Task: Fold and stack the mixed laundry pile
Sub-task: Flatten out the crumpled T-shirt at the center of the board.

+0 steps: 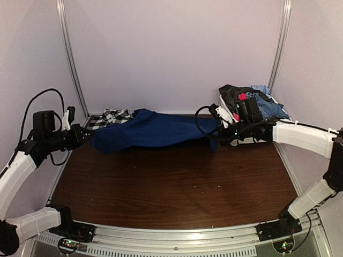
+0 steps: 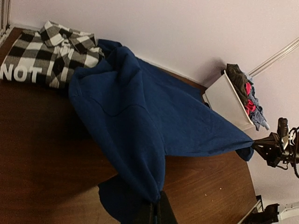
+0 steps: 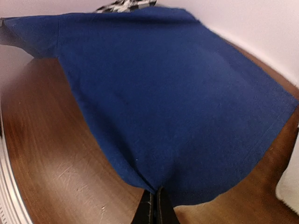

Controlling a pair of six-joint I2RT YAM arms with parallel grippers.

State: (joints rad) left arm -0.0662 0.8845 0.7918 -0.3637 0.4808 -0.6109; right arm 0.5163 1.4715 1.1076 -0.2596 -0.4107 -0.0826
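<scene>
Two grippers, the left gripper (image 1: pixel 88 137) and the right gripper (image 1: pixel 216 136), are each clamped tight on an opposite edge of one navy blue garment (image 1: pixel 155 130), which is stretched between them and sags over the far part of the one brown table (image 1: pixel 177 182). One black-and-white checked shirt (image 1: pixel 110 118) with white lettering lies flat at the table's far left corner, partly under the navy cloth. One white bin (image 2: pixel 226 100) at the far right holds a heap of laundry (image 2: pixel 245 88) in dark grey, red-pink and light blue, too bunched to count
</scene>
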